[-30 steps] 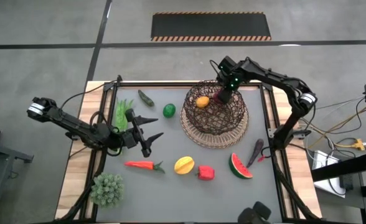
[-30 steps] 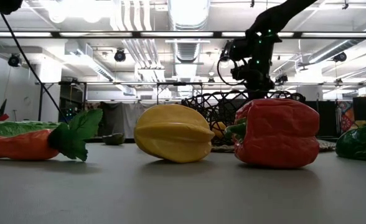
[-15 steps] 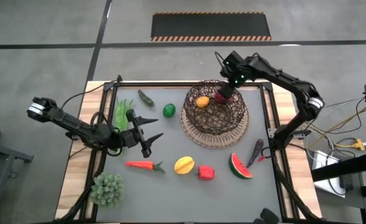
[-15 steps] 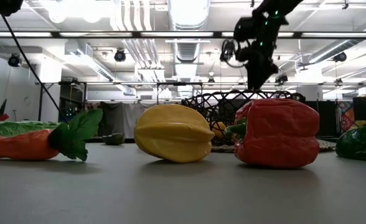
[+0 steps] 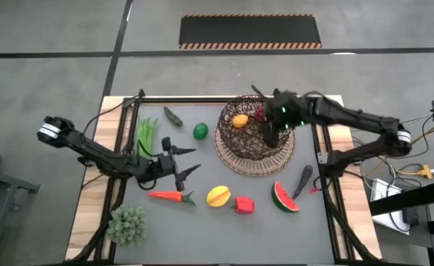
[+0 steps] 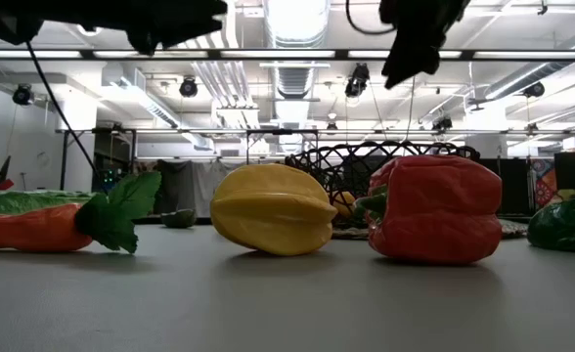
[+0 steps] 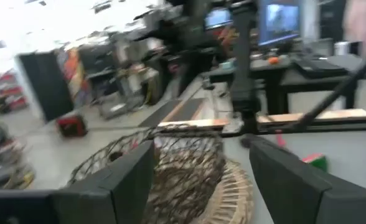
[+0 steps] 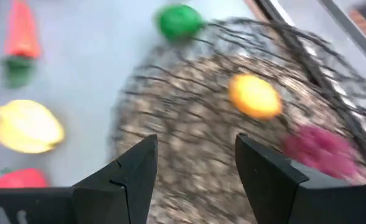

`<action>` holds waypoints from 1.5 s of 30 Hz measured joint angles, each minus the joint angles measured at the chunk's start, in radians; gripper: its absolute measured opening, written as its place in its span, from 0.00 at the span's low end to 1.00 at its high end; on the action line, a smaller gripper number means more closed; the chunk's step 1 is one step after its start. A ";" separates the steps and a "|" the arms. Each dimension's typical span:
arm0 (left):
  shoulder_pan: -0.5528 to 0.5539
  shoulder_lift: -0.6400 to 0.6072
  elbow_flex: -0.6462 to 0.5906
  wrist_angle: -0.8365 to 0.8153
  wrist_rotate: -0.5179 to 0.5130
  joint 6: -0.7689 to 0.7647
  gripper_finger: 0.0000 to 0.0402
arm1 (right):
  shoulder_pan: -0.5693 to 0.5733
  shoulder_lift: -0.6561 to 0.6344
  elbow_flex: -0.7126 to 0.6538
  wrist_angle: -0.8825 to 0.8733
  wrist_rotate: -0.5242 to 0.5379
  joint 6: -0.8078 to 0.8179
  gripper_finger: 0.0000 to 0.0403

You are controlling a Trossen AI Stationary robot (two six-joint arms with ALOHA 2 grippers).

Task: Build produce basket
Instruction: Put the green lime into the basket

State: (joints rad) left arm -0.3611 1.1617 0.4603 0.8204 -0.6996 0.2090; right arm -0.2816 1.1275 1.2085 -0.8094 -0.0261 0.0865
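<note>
Lime, chili and beans lie left of the basket; in front of the basket, star fruit, pepper and watermelon block the way.

The basket stands on the right half of the table, toward its far edge. In it lie the orange and, just right of it, the grapes. My right gripper is above the basket. Left of the basket is the lime, then the chili and the beans. My left gripper is near the beans. Before the basket lie, from left to right, the carrot, the star fruit, the pepper, the watermelon slice and the eggplant. The leafy clump sits at the near left corner.
</note>
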 joint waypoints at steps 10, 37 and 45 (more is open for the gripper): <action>0.002 0.109 0.001 0.058 -0.142 -0.074 0.61 | 0.313 -0.167 -0.528 0.777 0.001 -0.084 0.50; 0.193 0.115 0.218 -0.524 -0.177 -0.629 0.61 | 0.318 -0.385 -0.722 0.841 0.000 -0.189 0.50; 0.343 0.133 0.461 -1.186 0.163 -0.832 0.61 | 0.318 -0.386 -0.724 0.804 0.000 -0.189 0.50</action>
State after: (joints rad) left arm -0.0185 1.2947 0.9216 -0.3658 -0.5362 -0.6229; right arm 0.0368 0.7414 0.4843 -0.0055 -0.0257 -0.1028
